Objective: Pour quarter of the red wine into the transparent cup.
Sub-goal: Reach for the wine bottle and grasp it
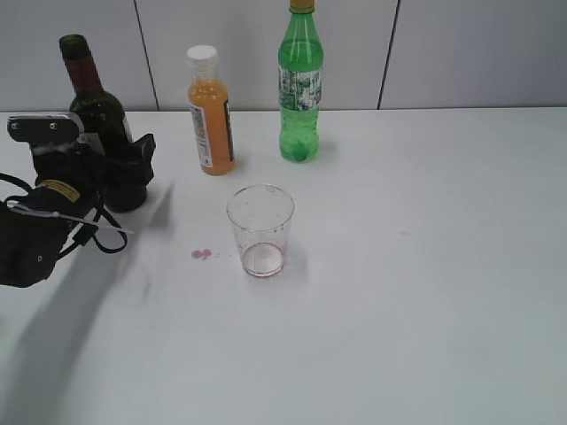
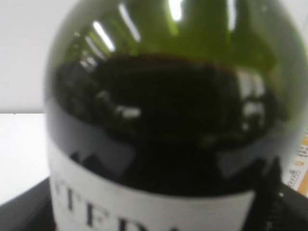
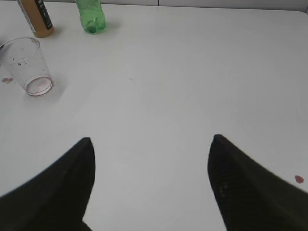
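Note:
The dark wine bottle [image 1: 96, 106] with maroon neck foil stands upright at the far left of the white table [image 1: 425, 292]. Its neck is open, with no cork or cap. My left gripper [image 1: 131, 170] is around its lower body, one finger on each side. In the left wrist view the bottle [image 2: 168, 125] fills the frame, with red wine up to its shoulder and a white label below. The transparent cup [image 1: 260, 230] stands upright mid-table, with reddish residue at its base. It also shows in the right wrist view [image 3: 26, 65]. My right gripper [image 3: 152, 138] is open and empty above bare table.
An orange juice bottle [image 1: 210, 111] and a green soda bottle [image 1: 301, 84] stand at the back, behind the cup. Small wine drops [image 1: 202, 255] lie on the table left of the cup. Another drop [image 3: 299, 179] lies near my right gripper.

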Robot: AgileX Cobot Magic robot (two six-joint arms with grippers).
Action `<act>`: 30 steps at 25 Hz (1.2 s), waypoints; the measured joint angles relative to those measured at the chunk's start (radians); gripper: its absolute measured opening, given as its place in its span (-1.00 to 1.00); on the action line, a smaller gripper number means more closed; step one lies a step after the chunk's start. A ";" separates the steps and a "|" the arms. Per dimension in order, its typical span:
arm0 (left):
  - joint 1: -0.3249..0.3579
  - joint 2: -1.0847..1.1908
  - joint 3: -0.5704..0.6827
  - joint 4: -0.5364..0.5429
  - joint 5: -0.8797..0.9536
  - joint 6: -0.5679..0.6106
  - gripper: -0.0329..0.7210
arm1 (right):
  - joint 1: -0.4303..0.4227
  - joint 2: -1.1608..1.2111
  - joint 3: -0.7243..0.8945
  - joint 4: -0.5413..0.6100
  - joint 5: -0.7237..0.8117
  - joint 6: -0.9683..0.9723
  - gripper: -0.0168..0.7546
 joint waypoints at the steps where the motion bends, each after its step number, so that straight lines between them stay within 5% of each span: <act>1: 0.000 0.008 -0.011 0.000 0.004 0.000 0.92 | 0.000 0.000 0.000 0.000 0.000 0.000 0.56; 7: 0.000 0.050 -0.051 0.000 0.024 0.000 0.88 | 0.000 0.000 0.000 0.000 0.000 0.000 0.56; 12: 0.000 0.060 -0.057 -0.001 0.023 0.001 0.59 | 0.000 0.000 0.000 0.000 0.000 0.000 0.56; 20: 0.000 0.061 -0.055 -0.001 0.016 0.007 0.59 | 0.000 0.000 0.000 0.000 0.000 0.000 0.56; 30: -0.001 -0.041 0.075 -0.006 0.053 0.204 0.57 | 0.000 0.000 0.000 0.000 0.000 0.000 0.56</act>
